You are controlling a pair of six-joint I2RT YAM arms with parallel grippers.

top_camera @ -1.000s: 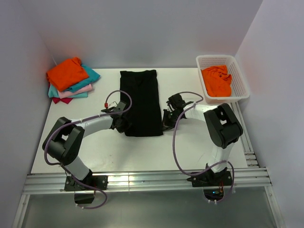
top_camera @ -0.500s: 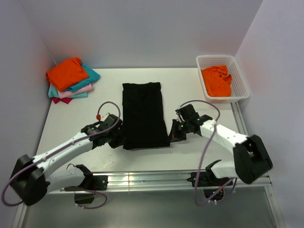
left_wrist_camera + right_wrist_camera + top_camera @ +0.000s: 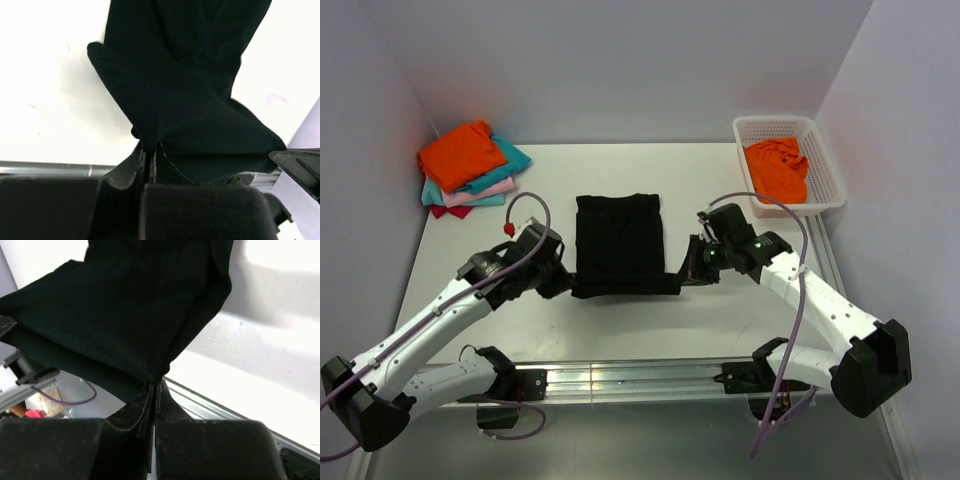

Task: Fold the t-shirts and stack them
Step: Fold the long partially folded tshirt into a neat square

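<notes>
The black t-shirt point(image 3: 620, 243) lies narrow-folded in the middle of the table, its near end lifted off the surface. My left gripper point(image 3: 570, 285) is shut on the near left corner of the black cloth point(image 3: 175, 100), pinched between the jaws. My right gripper point(image 3: 682, 277) is shut on the near right corner of the same cloth point(image 3: 125, 325). A stack of folded t-shirts point(image 3: 470, 168), orange on top of teal, pink and magenta, sits at the back left. Another orange t-shirt point(image 3: 776, 168) lies crumpled in the basket.
A white lattice basket point(image 3: 825, 160) stands at the back right by the wall. The metal rail point(image 3: 620, 375) runs along the table's near edge. Purple cables loop over both arms.
Both grippers lifted the near end of the black t-shirt and carried it towards the near edge, so the shirt looks shorter. Both arms drew back towards their bases.
</notes>
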